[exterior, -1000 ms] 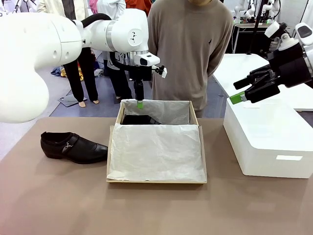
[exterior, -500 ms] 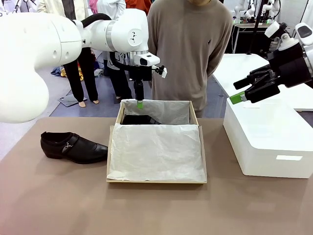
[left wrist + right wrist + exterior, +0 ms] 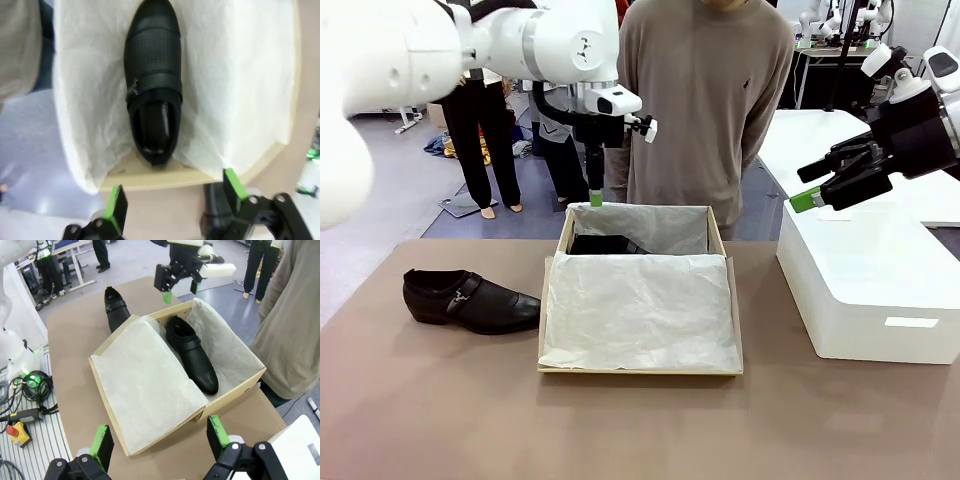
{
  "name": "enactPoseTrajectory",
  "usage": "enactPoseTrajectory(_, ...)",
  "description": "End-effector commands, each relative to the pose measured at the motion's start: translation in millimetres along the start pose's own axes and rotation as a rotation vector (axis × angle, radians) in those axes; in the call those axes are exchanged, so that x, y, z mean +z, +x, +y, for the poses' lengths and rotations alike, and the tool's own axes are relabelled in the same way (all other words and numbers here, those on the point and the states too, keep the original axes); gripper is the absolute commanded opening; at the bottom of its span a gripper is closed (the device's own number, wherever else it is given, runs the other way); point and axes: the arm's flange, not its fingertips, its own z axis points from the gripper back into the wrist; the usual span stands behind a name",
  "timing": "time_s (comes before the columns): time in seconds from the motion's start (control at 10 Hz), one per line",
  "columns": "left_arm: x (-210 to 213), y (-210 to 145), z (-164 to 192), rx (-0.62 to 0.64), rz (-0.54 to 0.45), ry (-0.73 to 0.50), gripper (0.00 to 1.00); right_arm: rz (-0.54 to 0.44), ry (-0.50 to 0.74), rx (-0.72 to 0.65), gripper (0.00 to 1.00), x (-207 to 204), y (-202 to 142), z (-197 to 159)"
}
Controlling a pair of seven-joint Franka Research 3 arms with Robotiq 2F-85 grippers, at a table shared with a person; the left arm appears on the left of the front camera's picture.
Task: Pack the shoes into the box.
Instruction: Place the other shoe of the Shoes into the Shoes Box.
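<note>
Your left gripper (image 3: 175, 192): jaws spread wide, empty, touching nothing. First shoe (image 3: 152, 85) lies just beyond fingertips, inside box (image 3: 640, 371). Your right gripper (image 3: 160, 437): jaws spread, empty, box ahead. Second shoe (image 3: 470, 300) on table, well apart from both jaws.

One black shoe (image 3: 470, 300) lies on the brown worktop (image 3: 640, 430), left of the cardboard box (image 3: 640, 371). The other shoe (image 3: 605, 244) peeks out at the back of the box, behind white paper (image 3: 640, 310). The left fingers (image 3: 596, 196) hang above the box's back edge. The right fingers (image 3: 807, 200), spread apart, hang over a white block (image 3: 870, 290).
</note>
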Motion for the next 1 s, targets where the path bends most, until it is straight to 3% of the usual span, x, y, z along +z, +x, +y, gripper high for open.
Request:
enactPoseTrajectory(0.0,-3,-48,-33,-0.039,0.009,0.037,1.0,-0.033,0.009,0.026,1.0,-3,0,-3)
enactPoseTrajectory(0.5,16,-147,-45,-0.12,0.047,0.045,1.0,-0.033,0.009,0.026,1.0,-3,0,-3)
enactPoseTrajectory(0.9,3,-197,-55,-0.143,-0.05,0.12,1.0,-0.033,0.009,0.026,1.0,-3,0,-3)
